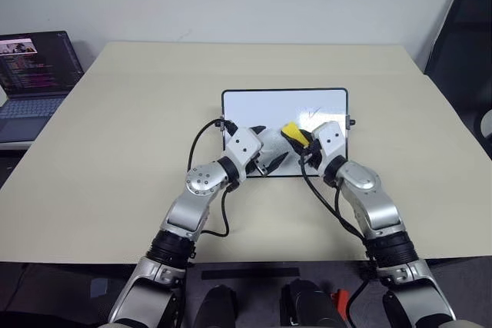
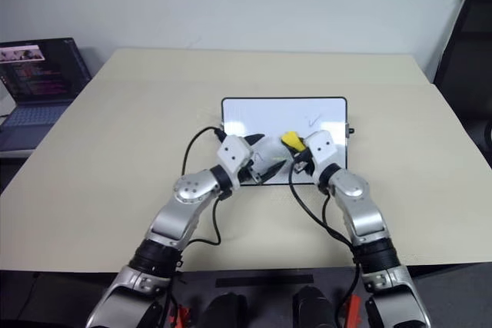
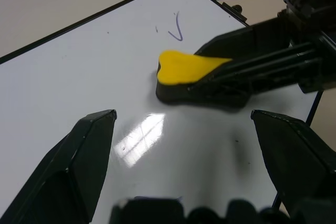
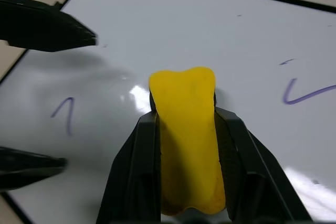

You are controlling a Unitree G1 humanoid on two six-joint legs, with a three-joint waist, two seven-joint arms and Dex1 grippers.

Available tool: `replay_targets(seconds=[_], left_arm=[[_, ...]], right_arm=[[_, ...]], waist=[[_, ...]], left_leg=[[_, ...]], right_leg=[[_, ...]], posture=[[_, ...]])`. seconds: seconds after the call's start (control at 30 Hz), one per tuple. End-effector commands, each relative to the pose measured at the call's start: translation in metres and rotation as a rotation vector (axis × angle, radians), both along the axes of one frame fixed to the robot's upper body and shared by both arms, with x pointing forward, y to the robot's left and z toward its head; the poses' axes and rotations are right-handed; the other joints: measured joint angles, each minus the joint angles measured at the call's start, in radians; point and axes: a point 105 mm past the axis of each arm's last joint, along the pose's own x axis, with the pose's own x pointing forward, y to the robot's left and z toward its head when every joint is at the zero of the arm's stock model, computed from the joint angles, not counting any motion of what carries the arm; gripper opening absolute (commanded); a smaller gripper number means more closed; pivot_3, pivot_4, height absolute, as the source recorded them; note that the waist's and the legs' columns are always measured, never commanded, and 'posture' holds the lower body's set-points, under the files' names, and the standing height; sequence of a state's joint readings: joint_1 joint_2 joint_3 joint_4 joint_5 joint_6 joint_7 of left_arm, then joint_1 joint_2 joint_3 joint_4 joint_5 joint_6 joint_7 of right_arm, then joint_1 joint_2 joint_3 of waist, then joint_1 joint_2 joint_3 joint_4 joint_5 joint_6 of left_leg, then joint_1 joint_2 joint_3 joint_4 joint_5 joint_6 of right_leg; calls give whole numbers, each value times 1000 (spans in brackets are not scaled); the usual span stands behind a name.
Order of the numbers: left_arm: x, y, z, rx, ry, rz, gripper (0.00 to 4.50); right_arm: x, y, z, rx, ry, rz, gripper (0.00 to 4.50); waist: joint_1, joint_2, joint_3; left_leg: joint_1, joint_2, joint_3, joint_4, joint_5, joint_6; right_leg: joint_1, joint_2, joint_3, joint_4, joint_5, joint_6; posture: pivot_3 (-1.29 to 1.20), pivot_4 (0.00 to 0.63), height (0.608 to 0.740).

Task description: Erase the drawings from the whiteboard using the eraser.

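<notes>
Whiteboard (image 1: 261,105) lies flat near the middle of the beige tabletop (image 1: 115,151), long side across the robot's front. Right end effector (image 4: 186,124) is clamped on the eraser (image 4: 188,129) — yellow top up, black underside down, its two black fingers (image 4: 134,166) pressing both long sides, the front end sticking out past the tips. Eraser sits low over the board's right-centre part; whether it touches the surface can't be told. Left end effector (image 3: 184,129) hovers over the board's near left part with its fingers spread wide, nothing between them, pointing toward the eraser. Drawings on the board: a tick-like stroke (image 4: 307,92) just to the eraser's right toward the board's far right corner, with a tiny mark (image 4: 286,62) near it, and a short hooked stroke (image 4: 64,113) on the eraser's left, between the left end effector's fingertips in the right wrist view. An open laptop (image 1: 34,74) sits off the tabletop's far left edge — screen lit. A dark chair (image 1: 461,36) stands at far right.
</notes>
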State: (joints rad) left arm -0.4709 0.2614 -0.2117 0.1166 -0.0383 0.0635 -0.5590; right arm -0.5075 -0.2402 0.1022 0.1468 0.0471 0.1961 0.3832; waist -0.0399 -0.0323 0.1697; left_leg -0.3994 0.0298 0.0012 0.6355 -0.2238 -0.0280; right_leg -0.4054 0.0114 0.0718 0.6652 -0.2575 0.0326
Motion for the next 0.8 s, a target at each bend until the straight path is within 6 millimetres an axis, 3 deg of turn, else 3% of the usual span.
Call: replay_targets(seconds=[0.03,0.13,0.33,0.5,0.57,0.67,0.8], left_arm=[[-1,-1,15,-18,-54,-8,4500],[-1,-2,15,-18,-53,-12,4500],[-2,-2,15,-16,-53,-13,4500],[-2,-1,15,-15,-54,-11,4500],[-1,-1,16,-15,-55,-11,4500],[0,0,16,-15,-57,-8,4500],[-1,1,16,-13,-55,-6,4500]], right_arm=[[25,-54,14,-55,-47,-262,1075],[32,-77,15,-88,-52,-377,1075],[21,-76,-3,-91,-6,-383,1075],[3,-45,-13,-48,19,-258,1075],[-8,-18,-17,42,74,-123,1075],[-21,7,-31,6,148,27,1075],[-14,-4,-32,-35,148,-15,1075]], waist=[[1,0,0],[10,0,0],[9,-1,-1],[7,-1,-1],[0,-1,-1],[-17,-1,-1],[-21,-1,-1]], left_leg=[[0,0,0,1,0,0],[0,0,0,4,0,0],[-1,0,0,5,0,0],[-1,0,0,6,0,0],[-1,1,1,6,0,0],[0,2,0,6,0,0],[0,2,0,6,0,0]], right_leg=[[0,0,0,0,0,0],[1,0,0,0,1,0],[2,0,1,0,2,1],[2,0,1,0,2,2],[2,0,1,0,3,2],[2,1,1,0,3,1],[1,1,1,1,3,1]], posture=[[0,150,740],[0,150,740],[0,150,740],[0,150,740],[0,150,740],[0,150,740],[0,150,740]])
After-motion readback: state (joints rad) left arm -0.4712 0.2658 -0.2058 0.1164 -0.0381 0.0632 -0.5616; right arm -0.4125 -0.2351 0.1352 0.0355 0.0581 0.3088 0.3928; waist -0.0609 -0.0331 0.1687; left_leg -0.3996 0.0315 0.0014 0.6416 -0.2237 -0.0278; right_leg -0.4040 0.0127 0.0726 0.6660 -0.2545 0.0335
